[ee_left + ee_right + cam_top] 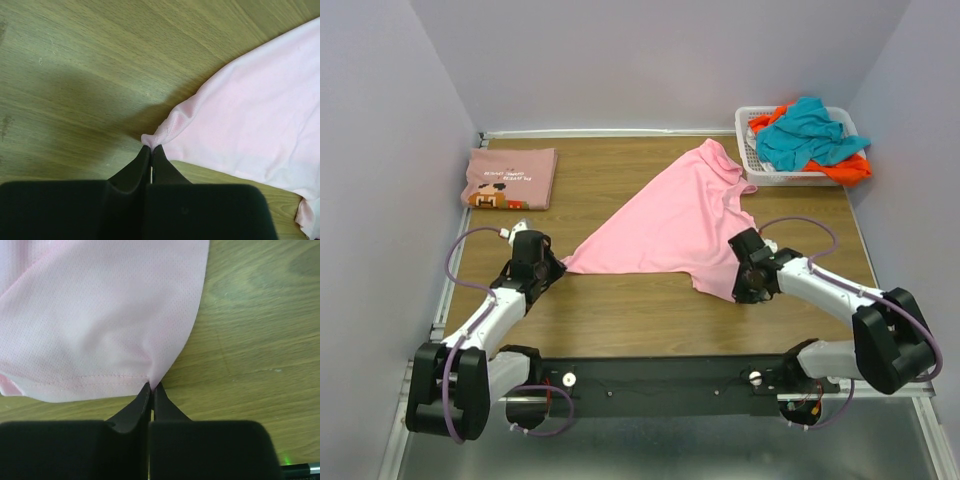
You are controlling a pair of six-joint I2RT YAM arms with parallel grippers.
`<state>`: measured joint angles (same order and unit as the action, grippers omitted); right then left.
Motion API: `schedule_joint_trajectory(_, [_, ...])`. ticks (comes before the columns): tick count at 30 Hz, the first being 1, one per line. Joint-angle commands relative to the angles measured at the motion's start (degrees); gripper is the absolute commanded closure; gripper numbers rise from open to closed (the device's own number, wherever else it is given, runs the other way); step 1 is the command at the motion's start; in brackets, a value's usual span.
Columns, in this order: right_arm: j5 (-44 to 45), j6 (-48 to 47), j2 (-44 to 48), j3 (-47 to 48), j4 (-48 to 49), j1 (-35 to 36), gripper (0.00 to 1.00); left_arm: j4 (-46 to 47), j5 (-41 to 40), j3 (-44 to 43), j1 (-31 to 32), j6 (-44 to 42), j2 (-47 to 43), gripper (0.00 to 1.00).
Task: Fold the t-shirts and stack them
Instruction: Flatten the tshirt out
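Note:
A plain light-pink t-shirt point(675, 225) lies spread on the wooden table, stretched between both grippers. My left gripper point(556, 265) is shut on its left corner, seen pinched in the left wrist view point(151, 146) where the cloth point(250, 130) fans out to the right. My right gripper point(744, 293) is shut on the near right corner at the hem, seen in the right wrist view point(151, 385) with the cloth point(100, 320) above it. A folded dusty-pink t-shirt with a brown-orange print point(510, 178) lies at the far left. Teal point(806, 132) and orange point(847, 168) t-shirts fill the basket.
A white basket point(752, 160) stands at the far right corner. Grey walls close in the table on three sides. The table's front edge carries a black rail point(660, 385) with both arm bases.

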<state>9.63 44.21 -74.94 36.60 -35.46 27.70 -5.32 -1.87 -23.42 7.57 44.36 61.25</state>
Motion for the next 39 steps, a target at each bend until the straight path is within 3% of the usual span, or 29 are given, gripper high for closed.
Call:
schedule_joint_trajectory(1, [7.1,1.3,-1.4,0.4,-0.4,0.2,0.94,0.4,0.1,0.0,-0.3,-0.9,-1.4,1.00])
schedule_joint_trajectory(2, [7.9,1.1,-1.3,1.1,-0.4,0.2,0.99,0.4,0.3,-0.2,-0.3,-0.9,-1.6,1.00])
schedule_joint_trajectory(10, [17.7,-4.9,-3.5,14.0,3.5,-1.6,1.00,0.1,0.9,-7.1,-0.2,-1.9,0.7,1.00])
schedule_joint_trajectory(16, [14.5,-11.4,-5.7,24.9,10.8,-9.0,1.00,0.1,0.3,-17.9,0.0,-1.7,4.8,1.00])
schedule_joint_trajectory(21, [15.3,-15.1,-4.2,35.6,11.2,-10.8,1.00,-0.5,1.1,-27.0,1.0,-2.0,6.2,1.00])
schedule_joint_trajectory(32, [19.2,-24.4,7.1,50.6,11.0,-11.4,1.00,-6.4,1.6,-45.0,1.7,-5.2,-2.9,1.00])
schedule_joint_trajectory(39, [12.9,-26.7,16.6,60.2,8.0,-11.4,0.99,-10.8,5.9,-54.0,1.8,-6.3,-14.0,1.00])
